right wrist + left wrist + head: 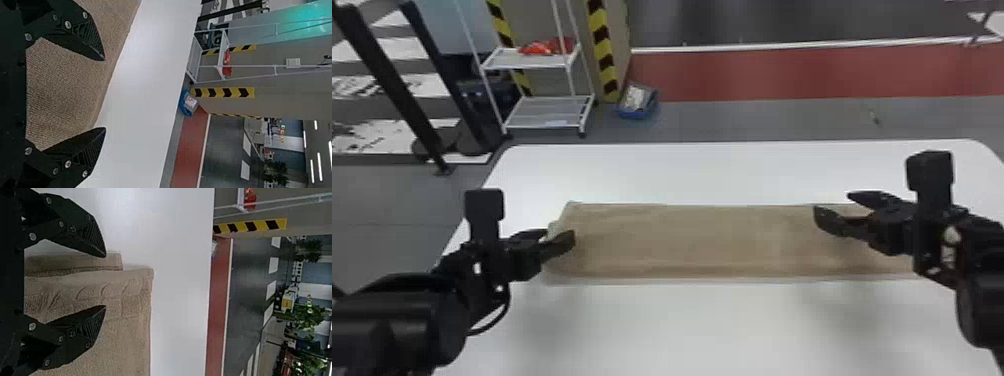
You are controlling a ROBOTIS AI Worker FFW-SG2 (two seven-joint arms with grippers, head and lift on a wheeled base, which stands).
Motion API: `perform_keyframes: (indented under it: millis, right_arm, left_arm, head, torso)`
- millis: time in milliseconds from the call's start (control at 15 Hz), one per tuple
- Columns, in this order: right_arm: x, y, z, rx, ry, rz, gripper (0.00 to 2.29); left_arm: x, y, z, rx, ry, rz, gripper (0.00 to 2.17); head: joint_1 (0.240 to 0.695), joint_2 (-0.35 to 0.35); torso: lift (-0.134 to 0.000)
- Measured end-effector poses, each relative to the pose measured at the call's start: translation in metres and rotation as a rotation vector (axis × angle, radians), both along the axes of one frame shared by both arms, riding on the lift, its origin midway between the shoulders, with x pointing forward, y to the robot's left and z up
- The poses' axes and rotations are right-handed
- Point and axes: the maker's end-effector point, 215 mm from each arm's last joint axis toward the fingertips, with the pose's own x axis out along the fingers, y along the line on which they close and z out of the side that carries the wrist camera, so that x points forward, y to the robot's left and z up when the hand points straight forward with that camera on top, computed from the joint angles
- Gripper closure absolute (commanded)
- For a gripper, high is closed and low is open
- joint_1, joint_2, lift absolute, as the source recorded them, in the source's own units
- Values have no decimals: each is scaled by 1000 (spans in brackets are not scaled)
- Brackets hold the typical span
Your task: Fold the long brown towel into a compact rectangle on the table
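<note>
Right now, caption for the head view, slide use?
Both grippers, left and right, open over the long brown towel on a white table.

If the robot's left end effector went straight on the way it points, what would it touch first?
Most likely the brown towel, near its left end, though the left end effector's height above it is unclear.
</note>
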Motion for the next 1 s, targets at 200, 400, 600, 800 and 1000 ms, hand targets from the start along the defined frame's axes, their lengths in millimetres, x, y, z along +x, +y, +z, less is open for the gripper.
perform_keyframes:
  millis: [200,400,600,800,1000]
  right_arm:
    - [0,10,-5,-3,6,20,346]
    - [2,17,-6,-6,9,32,407]
    - [0,30,-9,-1,17,55,404]
    - [-4,50,-13,21,29,80,404]
    - [-8,64,-12,54,33,103,1187]
  left_arm:
    - [-1,-5,-6,19,18,-16,1470]
    - [-6,-11,2,-17,29,-23,1615]
    - [-2,-26,37,-67,-22,-39,1659]
    - [4,-58,72,-177,-62,-68,1659]
    - [11,-90,104,-316,-91,-76,1663]
  head:
    - [695,113]
    - [695,114]
    - [695,113]
    - [695,105]
    - [695,84]
  torso:
    - [-124]
    - [-124]
    - [-124]
    - [-124]
    - [-124]
